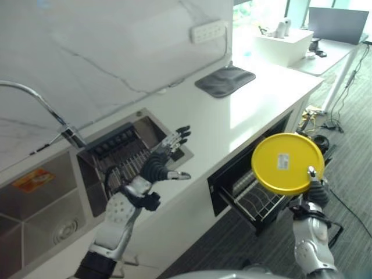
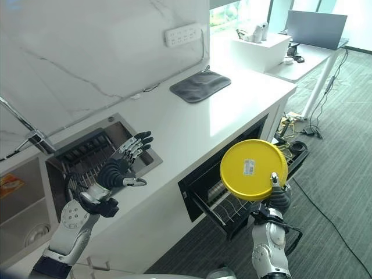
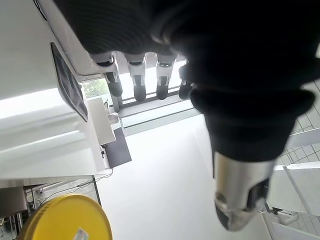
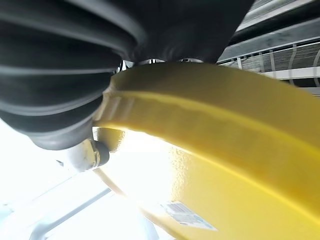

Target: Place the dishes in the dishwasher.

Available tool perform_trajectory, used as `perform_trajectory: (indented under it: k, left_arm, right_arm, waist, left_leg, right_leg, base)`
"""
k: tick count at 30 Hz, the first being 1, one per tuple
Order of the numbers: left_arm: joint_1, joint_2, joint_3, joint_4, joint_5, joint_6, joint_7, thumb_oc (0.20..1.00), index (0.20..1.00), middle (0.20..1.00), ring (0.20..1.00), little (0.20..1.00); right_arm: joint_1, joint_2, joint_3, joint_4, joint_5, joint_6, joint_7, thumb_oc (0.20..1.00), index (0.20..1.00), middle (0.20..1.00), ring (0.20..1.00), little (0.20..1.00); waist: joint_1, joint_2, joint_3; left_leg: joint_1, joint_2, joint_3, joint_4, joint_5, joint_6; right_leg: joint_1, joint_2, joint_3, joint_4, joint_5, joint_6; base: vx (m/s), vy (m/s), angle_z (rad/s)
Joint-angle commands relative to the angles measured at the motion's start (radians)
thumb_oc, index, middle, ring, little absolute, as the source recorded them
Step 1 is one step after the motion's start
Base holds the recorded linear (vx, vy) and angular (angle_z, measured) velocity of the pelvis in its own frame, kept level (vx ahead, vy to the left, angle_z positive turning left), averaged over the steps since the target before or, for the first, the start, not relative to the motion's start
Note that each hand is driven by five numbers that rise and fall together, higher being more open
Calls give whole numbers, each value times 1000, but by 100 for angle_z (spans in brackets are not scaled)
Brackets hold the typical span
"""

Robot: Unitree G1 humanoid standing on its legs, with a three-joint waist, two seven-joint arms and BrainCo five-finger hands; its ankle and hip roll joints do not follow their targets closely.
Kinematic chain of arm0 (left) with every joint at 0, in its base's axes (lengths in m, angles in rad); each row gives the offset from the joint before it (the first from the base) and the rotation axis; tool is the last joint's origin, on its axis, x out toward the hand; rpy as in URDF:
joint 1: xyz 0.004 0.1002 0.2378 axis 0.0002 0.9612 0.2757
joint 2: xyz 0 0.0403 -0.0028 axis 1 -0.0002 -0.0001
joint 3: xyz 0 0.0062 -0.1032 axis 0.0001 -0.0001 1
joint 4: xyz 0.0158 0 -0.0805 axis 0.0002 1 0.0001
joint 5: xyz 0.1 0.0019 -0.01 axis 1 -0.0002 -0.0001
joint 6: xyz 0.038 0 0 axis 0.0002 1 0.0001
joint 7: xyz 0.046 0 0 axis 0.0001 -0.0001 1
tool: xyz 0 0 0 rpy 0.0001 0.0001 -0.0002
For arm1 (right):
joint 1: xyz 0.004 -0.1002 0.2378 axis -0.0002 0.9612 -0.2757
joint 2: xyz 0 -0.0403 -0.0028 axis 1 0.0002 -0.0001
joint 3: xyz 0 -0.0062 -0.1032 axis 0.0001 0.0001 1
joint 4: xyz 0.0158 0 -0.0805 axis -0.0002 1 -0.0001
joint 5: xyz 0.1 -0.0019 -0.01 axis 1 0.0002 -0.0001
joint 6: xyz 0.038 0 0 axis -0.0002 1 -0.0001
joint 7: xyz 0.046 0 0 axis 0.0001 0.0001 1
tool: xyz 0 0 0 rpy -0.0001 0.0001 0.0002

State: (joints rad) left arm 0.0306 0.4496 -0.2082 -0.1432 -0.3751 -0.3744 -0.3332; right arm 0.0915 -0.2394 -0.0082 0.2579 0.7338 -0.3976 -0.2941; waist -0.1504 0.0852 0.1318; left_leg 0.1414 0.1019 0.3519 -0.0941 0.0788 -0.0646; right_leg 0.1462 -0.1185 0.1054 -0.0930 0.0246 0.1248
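Note:
A round yellow plate (image 1: 287,163) with a small white label is held upright by its lower right edge in my right hand (image 1: 315,186), whose thumb curls over the rim. The plate (image 2: 253,169) hangs above the pulled-out wire rack (image 1: 256,200) of the open dishwasher (image 1: 224,183) under the counter. In the right wrist view the plate's rim (image 4: 215,125) runs right against the hand's dark cover. My left hand (image 1: 165,156) floats open with fingers spread over the white counter, beside the dish rack in the sink (image 1: 119,160). The plate (image 3: 67,220) also appears past the left hand's fingers (image 3: 137,85).
A grey mat (image 1: 224,80) lies on the white counter (image 1: 244,110) further back. A tap (image 1: 40,104) arches over the steel sink basin (image 1: 35,209). A wall socket strip (image 1: 207,31) sits above. Desks and cables stand to the far right on grey carpet.

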Motion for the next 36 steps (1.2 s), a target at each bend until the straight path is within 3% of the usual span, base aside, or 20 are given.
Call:
perform_trajectory:
  k: [1,2,4,7,9,14,18,21,24,27,28,36]
  left_arm:
    - [-90,24,-38,34,-44,-25,-79,1000,1000,1000,1000,1000]
    - [-90,28,-65,28,-67,4,-126,1000,1000,1000,1000,1000]
    - [-87,7,-114,31,-206,178,-225,1000,1000,1000,1000,1000]
    - [-68,-16,-192,56,-225,304,-289,1000,1000,1000,1000,1000]
    - [-52,-29,-244,86,-200,362,-312,1000,1000,1000,1000,1000]
    - [-38,-45,-407,274,-34,386,-294,1000,1000,1000,1000,1000]
    - [-28,-82,-480,455,-8,473,-277,1000,1000,1000,1000,1000]
    - [-26,-108,-502,578,63,494,-237,1000,1000,1000,1000,1000]
    - [-23,-153,-487,764,162,431,-150,1000,1000,1000,1000,1000]
    - [-19,-183,-460,889,228,410,-79,1000,1000,1000,1000,1000]
    - [-9,-200,-420,1022,295,367,-20,1000,1000,1000,1000,1000]
    - [-12,-191,-316,1233,343,332,84,1000,1000,1000,1000,1000]
  right_arm:
    - [-132,-7,-39,-32,25,-49,8,200,200,200,200,200]
    - [-149,-14,-44,-17,38,-44,3,200,200,200,200,200]
    - [-174,-19,-51,22,57,-44,6,200,200,200,200,200]
    - [-194,-24,-59,56,77,-45,12,200,200,200,200,200]
    - [-206,-38,-68,71,96,-38,20,200,200,200,200,200]
    - [-268,-93,-79,114,138,-11,31,200,200,200,200,200]
    - [-319,-132,-84,127,147,10,11,200,200,200,200,200]
    - [-348,-159,-100,127,175,15,-9,200,200,200,200,200]
    - [-369,-172,-103,128,181,31,-17,200,200,200,200,200]
    - [-376,-175,-96,122,165,54,-30,200,200,200,200,200]
    - [-374,-173,-93,121,152,73,-44,200,200,200,200,200]
    - [-412,-189,-104,177,160,122,-102,200,200,200,200,200]
  waist:
    - [25,-13,18]
    - [29,-10,23]
    - [32,-6,28]
    - [31,-8,32]
    - [28,-10,36]
    - [12,-14,59]
    - [3,-13,71]
    - [-1,-10,84]
    - [0,-10,96]
    - [3,-12,101]
    - [10,-16,106]
    - [35,-14,129]
  left_leg:
    - [56,-8,-120,86,-175,29]
    - [53,-9,-122,88,-176,30]
    - [53,-11,-124,90,-177,31]
    - [52,-8,-120,100,-182,32]
    - [52,-7,-120,105,-185,34]
    - [37,-3,-105,126,-191,35]
    - [27,1,-96,146,-196,32]
    - [11,-1,-95,157,-198,31]
    - [-4,-4,-95,163,-194,28]
    - [-10,-7,-98,161,-189,27]
    - [-14,-6,-102,155,-181,26]
    - [-42,-10,-132,144,-160,19]
  right_leg:
    - [-27,-8,-119,57,-44,-2]
    - [-29,-11,-124,58,-44,-1]
    - [-27,-13,-127,58,-43,1]
    - [-26,-12,-126,66,-46,2]
    - [-28,-10,-121,71,-49,1]
    - [-45,-9,-104,92,-55,3]
    - [-54,-11,-92,104,-60,3]
    - [-71,-16,-88,115,-59,5]
    - [-83,-21,-89,120,-57,5]
    - [-87,-22,-92,120,-57,5]
    - [-88,-23,-99,119,-56,4]
    - [-108,-25,-121,125,-57,0]
  base:
    - [19,-6,13]
    - [17,6,9]
    - [21,1,1]
    - [41,-26,1]
    - [24,-36,0]
    - [-1,-16,0]
    - [34,-9,0]
    - [0,0,0]
    - [-3,3,-1]
    - [12,-12,0]
    - [38,-41,0]
    - [13,-14,0]
